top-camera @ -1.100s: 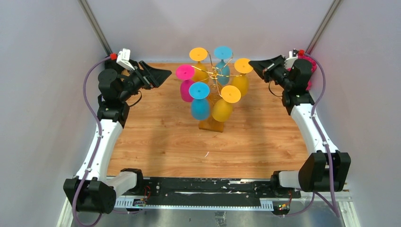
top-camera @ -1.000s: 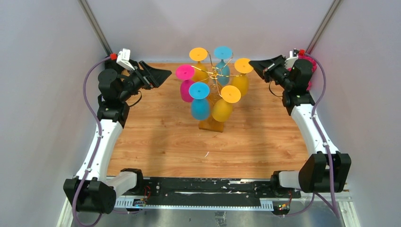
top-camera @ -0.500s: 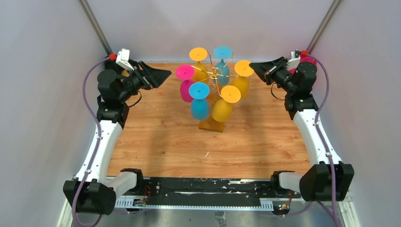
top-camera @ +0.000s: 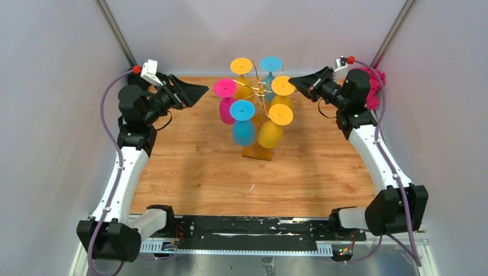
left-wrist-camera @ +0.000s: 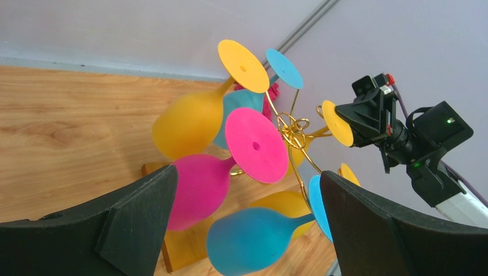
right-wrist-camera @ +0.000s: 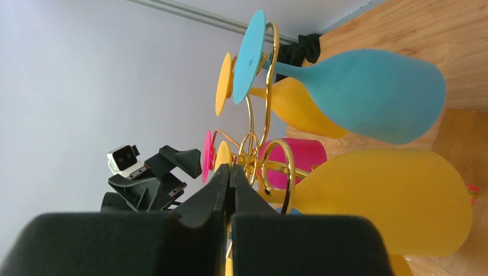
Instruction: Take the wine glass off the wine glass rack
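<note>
Big picture first: the wooden table (top-camera: pixel 190 172) spreads out below me, and toward its 12 o'clock edge stands the wine glass rack (top-camera: pixel 263 89), gold wire scrolls over an orange-brown base, loaded all round with six glasses hanging bowl-down, feet up. The one I take for my target is the yellow wine glass (top-camera: pixel 283 85) on the rack's 2 o'clock side. It sits in its scroll, not lifted. My left gripper (top-camera: pixel 198 90) hovers at the rack's 9 o'clock, well apart, spread as wide as it goes, nothing in it. My right gripper (top-camera: pixel 294 83) comes in from 3 o'clock, fingers closed on the rim of that yellow foot, holding the glass. So I call this the removal, with the foot already grasped. Next, as I read it, the right fingers must keep their hold on the foot and draw the glass outward along the scroll without swinging the other glasses.
</note>
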Motion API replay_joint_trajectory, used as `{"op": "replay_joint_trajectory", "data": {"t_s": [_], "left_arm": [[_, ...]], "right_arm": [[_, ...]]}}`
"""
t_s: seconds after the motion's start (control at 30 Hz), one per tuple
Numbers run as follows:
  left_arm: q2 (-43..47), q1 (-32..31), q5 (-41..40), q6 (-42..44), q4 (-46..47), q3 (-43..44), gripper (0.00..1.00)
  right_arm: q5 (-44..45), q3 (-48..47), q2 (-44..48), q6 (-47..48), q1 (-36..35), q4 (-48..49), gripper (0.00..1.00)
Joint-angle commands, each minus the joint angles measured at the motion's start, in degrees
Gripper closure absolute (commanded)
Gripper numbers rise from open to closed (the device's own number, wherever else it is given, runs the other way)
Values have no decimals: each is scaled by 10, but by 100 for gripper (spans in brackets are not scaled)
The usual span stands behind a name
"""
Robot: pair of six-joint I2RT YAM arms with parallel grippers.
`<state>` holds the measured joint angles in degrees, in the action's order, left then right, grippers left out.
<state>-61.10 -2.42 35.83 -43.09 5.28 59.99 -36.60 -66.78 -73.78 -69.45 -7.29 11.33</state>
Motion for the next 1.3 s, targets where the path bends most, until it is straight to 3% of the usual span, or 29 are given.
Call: {"op": "replay_joint_trajectory", "data": {"t_s": [0.0,0.53,1.1,1.27], "left_arm": [[15,2,9,9,-14,5,0],[24,3,-2,46,-68,25,0],[25,2,-22,63,-91,45,0],[1,2,24,8,-8,65,0]], "right_arm": [[2,-37,-23,18,-24,-2,100],[30,-114,-83,46,7,-11,100],[21,-99,-20,88,161,-49,100],[-16,-134,46,80,172,-54,100]]}}
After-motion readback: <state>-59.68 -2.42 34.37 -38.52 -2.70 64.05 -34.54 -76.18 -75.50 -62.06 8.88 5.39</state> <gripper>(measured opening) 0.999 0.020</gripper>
